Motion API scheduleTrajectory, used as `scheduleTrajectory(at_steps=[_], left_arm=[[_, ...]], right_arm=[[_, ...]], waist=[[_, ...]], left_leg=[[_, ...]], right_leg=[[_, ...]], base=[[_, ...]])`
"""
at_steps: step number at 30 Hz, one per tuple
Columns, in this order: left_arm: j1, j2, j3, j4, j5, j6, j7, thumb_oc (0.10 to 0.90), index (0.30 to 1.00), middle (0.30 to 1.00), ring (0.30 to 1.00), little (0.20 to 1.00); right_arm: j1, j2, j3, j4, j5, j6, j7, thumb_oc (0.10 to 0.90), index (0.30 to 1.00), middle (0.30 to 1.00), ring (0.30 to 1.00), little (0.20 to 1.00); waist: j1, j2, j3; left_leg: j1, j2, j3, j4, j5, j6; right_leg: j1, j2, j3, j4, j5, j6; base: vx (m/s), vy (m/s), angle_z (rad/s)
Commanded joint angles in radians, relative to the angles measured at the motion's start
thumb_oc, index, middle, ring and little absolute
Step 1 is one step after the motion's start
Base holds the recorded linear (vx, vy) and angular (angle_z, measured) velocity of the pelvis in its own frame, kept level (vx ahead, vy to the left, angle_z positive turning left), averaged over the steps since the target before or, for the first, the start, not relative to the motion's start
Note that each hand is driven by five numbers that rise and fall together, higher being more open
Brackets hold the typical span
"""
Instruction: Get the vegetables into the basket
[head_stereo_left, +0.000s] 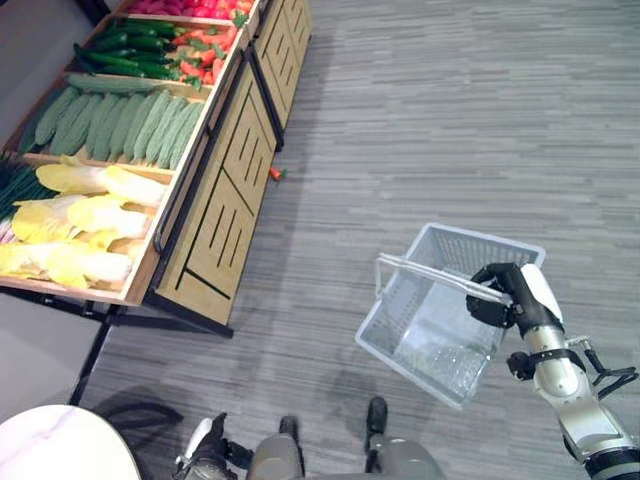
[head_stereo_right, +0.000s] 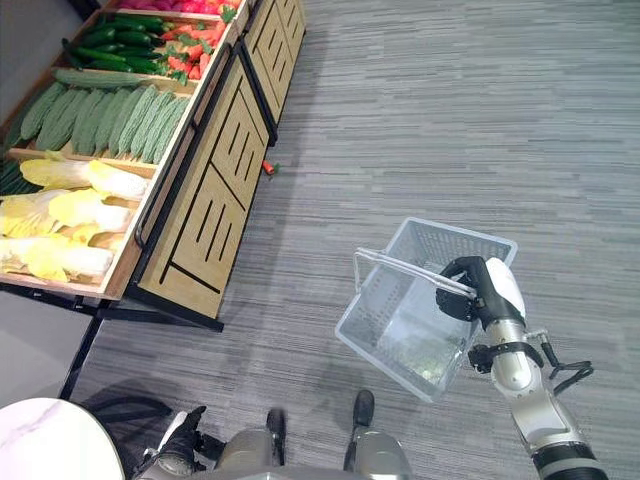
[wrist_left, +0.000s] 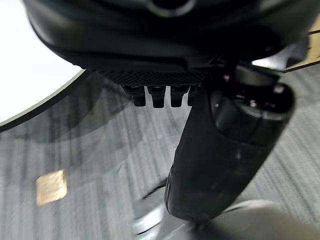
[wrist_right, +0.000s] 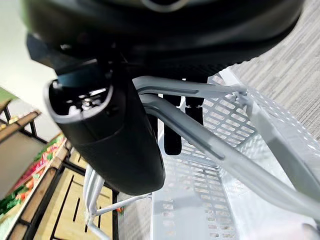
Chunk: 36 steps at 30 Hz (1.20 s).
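Wooden stall (head_stereo_left: 215, 215) at left, crates on top: cabbages (head_stereo_left: 75, 225) nearest, then gourds (head_stereo_left: 120, 125), cucumbers (head_stereo_left: 130, 52), red peppers (head_stereo_left: 205, 45) beyond. White table (head_stereo_left: 60, 445) at lower left. Grey basket (head_stereo_left: 445, 310) held above floor (head_stereo_left: 450, 110), well apart from stall, no vegetables inside. Right hand (head_stereo_left: 500, 290) clenched round basket handles (wrist_right: 220, 150). Left hand (head_stereo_left: 205, 450) low beside table, fingers (wrist_left: 157, 96) spread, holding nothing. Small red vegetable (head_stereo_left: 277, 173) on floor beside stall.

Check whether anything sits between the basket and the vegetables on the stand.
Nothing visible does. The basket hangs from the right hand, shut on its handle, with bare floor between it and the stand holding the vegetables. Only a small orange bit lies by the stand's foot.
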<state>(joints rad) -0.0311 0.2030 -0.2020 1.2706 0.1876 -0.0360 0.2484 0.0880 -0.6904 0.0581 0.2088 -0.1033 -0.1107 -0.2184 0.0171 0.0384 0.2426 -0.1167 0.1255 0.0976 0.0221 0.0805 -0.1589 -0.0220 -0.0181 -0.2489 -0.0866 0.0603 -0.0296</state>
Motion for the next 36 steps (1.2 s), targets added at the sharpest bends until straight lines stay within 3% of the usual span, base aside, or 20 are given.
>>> scheduleTrajectory(at_steps=[1,4,9,12,29,32,36], left_arm=[[0.019,0.045,-0.032,0.037,0.042,0.014,0.016,0.9,1.0,1.0,1.0,1.0],[0.026,0.046,-0.031,0.033,0.048,0.017,0.017,0.9,1.0,1.0,1.0,1.0],[0.027,0.049,-0.032,0.036,0.053,0.018,0.017,0.9,1.0,1.0,1.0,1.0],[0.012,0.058,-0.045,0.031,0.068,0.014,0.015,0.9,1.0,1.0,1.0,1.0],[0.001,0.082,-0.054,0.021,0.087,0.01,0.009,0.9,1.0,1.0,1.0,1.0],[0.008,0.09,-0.05,0.013,0.087,0.01,0.004,0.9,1.0,1.0,1.0,1.0],[0.004,0.105,-0.045,-0.003,0.077,0.01,0.008,0.9,1.0,1.0,1.0,1.0]], right_arm=[[-0.068,-0.032,-0.066,-0.157,0.004,-0.113,-0.065,0.4,0.3,0.3,0.3,0.3],[-0.07,-0.035,-0.062,-0.153,-0.002,-0.113,-0.069,0.4,0.3,0.3,0.3,0.3],[-0.054,-0.022,-0.058,-0.164,-0.018,-0.106,-0.058,0.4,0.3,0.3,0.3,0.3],[-0.05,0.012,-0.049,-0.165,-0.02,-0.1,-0.047,0.4,0.3,0.3,0.3,0.3],[-0.117,0.026,0.0,-0.152,-0.044,-0.099,-0.036,0.4,0.3,0.3,0.3,0.3],[-0.135,0.032,0.011,-0.153,-0.046,-0.103,-0.034,0.4,0.3,0.3,0.3,0.3],[-0.163,0.033,0.035,-0.158,-0.049,-0.104,-0.026,0.4,0.3,0.3,0.3,0.3]], waist=[[0.036,-0.021,-0.037],[0.05,-0.018,-0.034],[0.053,-0.012,-0.043],[0.05,-0.025,-0.047],[0.059,-0.058,-0.064],[0.062,-0.059,-0.059],[0.057,-0.041,-0.027]], left_leg=[[-0.048,-0.004,0.005,-0.032,0.105,0.044],[-0.066,0.001,-0.012,-0.058,0.133,0.034],[-0.021,0.0,-0.007,-0.087,0.119,0.051],[0.001,-0.027,0.014,-0.054,0.074,0.084],[0.039,-0.075,0.049,-0.058,-0.006,0.13],[0.047,-0.092,0.05,-0.045,-0.027,0.151],[0.069,-0.106,0.031,-0.031,-0.047,0.181]], right_leg=[[0.021,-0.07,0.055,0.118,-0.072,0.124],[0.046,-0.066,0.073,0.125,-0.091,0.125],[0.074,-0.063,0.096,0.152,-0.132,0.126],[0.073,-0.096,0.112,0.184,-0.147,0.137],[0.054,-0.151,0.149,0.144,-0.075,0.199],[0.012,-0.163,0.172,0.232,-0.033,0.22],[-0.093,-0.15,0.214,0.467,0.031,0.217]], base=[[0.19,0.042,-0.11],[0.19,0.074,-0.29],[0.13,0.11,-0.38],[0.16,0.224,0.01],[0.06,0.078,-0.06],[0.04,0.124,-0.03],[0.04,0.132,-0.16]])
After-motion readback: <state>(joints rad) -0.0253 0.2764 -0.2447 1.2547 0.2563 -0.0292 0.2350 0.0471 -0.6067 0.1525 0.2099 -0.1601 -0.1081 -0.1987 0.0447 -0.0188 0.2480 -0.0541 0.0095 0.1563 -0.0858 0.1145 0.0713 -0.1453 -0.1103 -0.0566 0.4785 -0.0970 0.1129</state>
